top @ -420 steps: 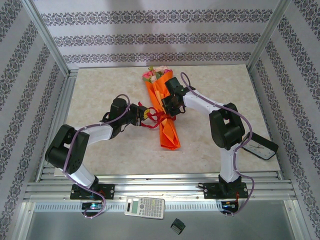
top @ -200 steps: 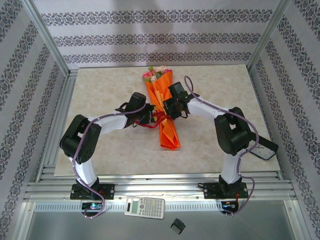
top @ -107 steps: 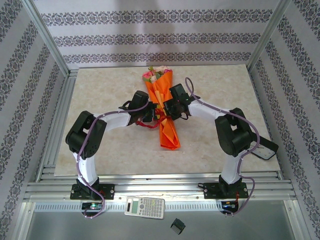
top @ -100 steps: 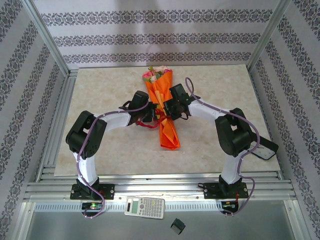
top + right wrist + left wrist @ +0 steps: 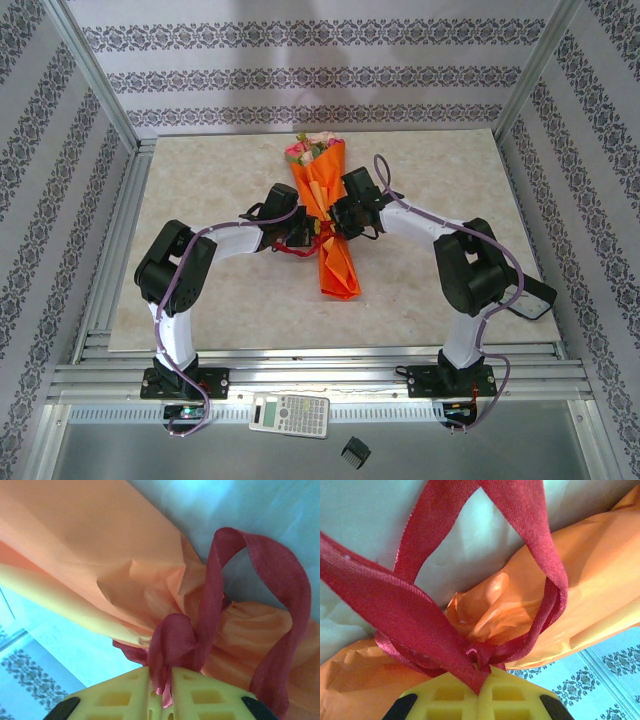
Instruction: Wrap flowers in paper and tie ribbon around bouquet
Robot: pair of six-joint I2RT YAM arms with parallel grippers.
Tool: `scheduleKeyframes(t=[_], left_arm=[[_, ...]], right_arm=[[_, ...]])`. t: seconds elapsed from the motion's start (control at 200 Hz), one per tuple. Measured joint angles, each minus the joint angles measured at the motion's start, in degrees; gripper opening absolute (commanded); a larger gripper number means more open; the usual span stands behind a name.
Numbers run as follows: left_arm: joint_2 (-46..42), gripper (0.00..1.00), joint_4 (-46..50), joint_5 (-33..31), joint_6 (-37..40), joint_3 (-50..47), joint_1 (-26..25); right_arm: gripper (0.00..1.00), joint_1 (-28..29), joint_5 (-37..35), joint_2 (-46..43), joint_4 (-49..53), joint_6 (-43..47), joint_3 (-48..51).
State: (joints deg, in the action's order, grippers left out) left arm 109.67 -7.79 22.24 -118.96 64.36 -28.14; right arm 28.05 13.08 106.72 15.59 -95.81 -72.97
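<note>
**Both grippers at the bouquet's waist, knot half-drawn**

We see the bouquet (image 5: 330,215) lying flat on the table (image 5: 200,170), flowers (image 5: 305,148) at its far end and the paper (image 5: 338,272) tapering to its near end. The ribbon (image 5: 415,615) circles the bouquet's waist and bunches into a knot (image 5: 480,656) on top of it. The left gripper (image 5: 480,682) comes in from the bouquet's left and is clamped tight on a strand right at the knot — a hold that close gives the shortest pull for cinching. The right gripper (image 5: 161,680) faces it from the bouquet's right. Its jaws stand narrow with a ribbon tail in the slit, and we cannot tell whether they pinch it or merely straddle it. We judge the wrapping done and the tie at its tightening stage: opposite pulls, away from the bouquet, would draw the knot down without dragging the paper sideways. Pull too hard, though, and the thin paper — crumpled under the ribbon — could tear.
</note>
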Motion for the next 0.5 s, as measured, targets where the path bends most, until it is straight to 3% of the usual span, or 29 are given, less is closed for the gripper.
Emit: scheduleKeyframes(t=[0.245,0.5], left_arm=[[0.0,0.03,0.0,0.04,0.17,-0.09,0.0],[0.0,0.03,0.0,0.2,0.22,-0.11,0.0]], right_arm=[[0.32,-1.4,-0.02,-0.24,0.44,0.13,-0.24],[0.27,-1.64,0.02,0.0,0.92,-0.09,-2.36]])
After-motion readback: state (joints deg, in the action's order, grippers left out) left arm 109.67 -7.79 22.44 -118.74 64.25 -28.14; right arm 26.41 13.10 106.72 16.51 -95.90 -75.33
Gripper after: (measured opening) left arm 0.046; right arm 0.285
